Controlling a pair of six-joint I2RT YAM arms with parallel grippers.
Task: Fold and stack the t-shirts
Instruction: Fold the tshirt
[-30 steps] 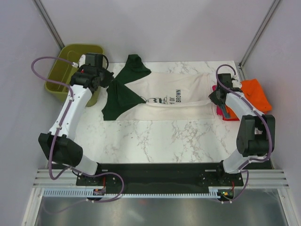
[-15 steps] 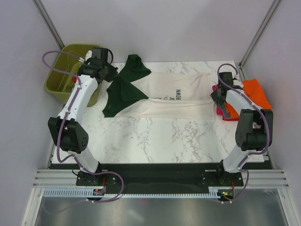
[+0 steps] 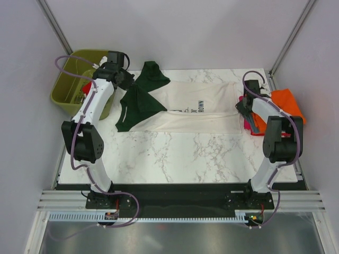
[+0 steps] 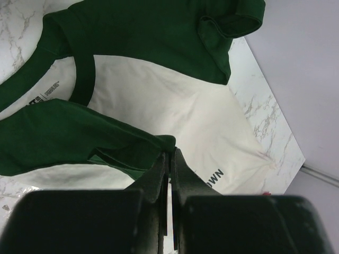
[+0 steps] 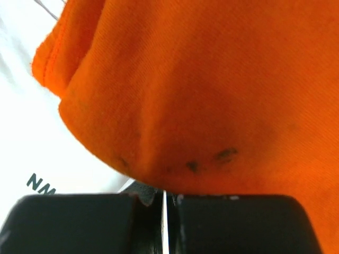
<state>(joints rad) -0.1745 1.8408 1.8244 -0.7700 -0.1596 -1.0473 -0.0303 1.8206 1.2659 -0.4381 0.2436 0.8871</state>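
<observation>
A cream t-shirt (image 3: 222, 114) (image 4: 175, 106) with dark green sleeves lies spread across the marble table (image 3: 175, 153), its black print partly showing. My left gripper (image 3: 128, 83) (image 4: 170, 153) is shut on the edge of the near green sleeve (image 3: 139, 103) (image 4: 79, 132), holding it lifted. The far sleeve (image 3: 152, 73) lies flat at the back. My right gripper (image 3: 242, 106) (image 5: 165, 190) is shut at the shirt's right hem, with a thin pale strip of cloth between its jaws. An orange t-shirt (image 3: 288, 106) (image 5: 212, 79) bulges over its fingertips and hides them.
An olive-green bin (image 3: 66, 84) stands off the table's back left corner with something red inside. Red and grey-blue cloth (image 3: 256, 127) lies under the orange shirt at the right edge. Metal frame posts rise at both back corners.
My left gripper has moved back and to the right with the green sleeve, its arm stretching out. The shirt has shifted, hiding more of the print. The right gripper edged slightly back.
</observation>
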